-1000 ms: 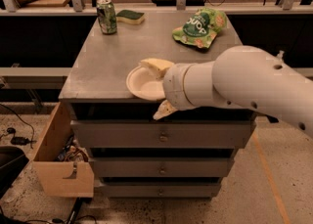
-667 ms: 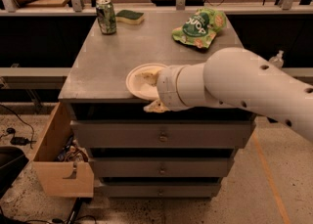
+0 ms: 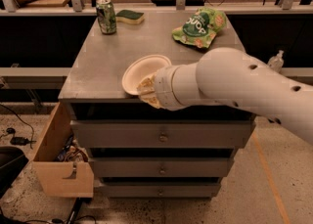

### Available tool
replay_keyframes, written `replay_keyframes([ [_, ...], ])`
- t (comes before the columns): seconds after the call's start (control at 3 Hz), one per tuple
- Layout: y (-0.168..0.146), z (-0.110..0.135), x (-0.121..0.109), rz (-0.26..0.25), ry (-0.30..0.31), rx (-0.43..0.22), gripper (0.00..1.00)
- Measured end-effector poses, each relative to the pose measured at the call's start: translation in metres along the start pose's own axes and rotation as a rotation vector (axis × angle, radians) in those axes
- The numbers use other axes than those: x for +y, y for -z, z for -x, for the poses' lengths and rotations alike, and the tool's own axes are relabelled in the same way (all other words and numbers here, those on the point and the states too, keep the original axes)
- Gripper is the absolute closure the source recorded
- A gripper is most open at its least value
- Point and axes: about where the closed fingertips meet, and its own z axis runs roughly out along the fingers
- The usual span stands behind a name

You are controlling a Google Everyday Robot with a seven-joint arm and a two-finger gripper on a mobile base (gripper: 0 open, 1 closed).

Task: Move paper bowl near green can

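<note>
The paper bowl is cream-white and sits upright near the front edge of the grey metal cabinet top. My gripper is at the bowl's near rim, at the cabinet's front edge, and covers that part of the rim. My white arm reaches in from the right. The green can stands upright at the back left of the top, well away from the bowl.
A green and yellow sponge lies right of the can. A green chip bag lies at the back right. A cardboard box stands open at the lower left. Shelving with clutter runs behind the cabinet.
My arm has swung left and lower across the cabinet's front. More of the bowl shows now, and it lies in about the same place.
</note>
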Motion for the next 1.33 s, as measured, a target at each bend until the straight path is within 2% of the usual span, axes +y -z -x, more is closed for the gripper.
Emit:
replay_keyframes([
  [0.33, 0.000, 0.001, -0.001, 0.000, 0.002, 0.000, 1.00],
  [0.67, 0.000, 0.001, -0.001, 0.000, 0.002, 0.000, 1.00],
  [1.0, 0.008, -0.006, -0.024, -0.012, 0.056, -0.005, 1.00],
  [1.33, 0.021, -0.033, -0.083, -0.041, 0.176, -0.015, 1.00],
])
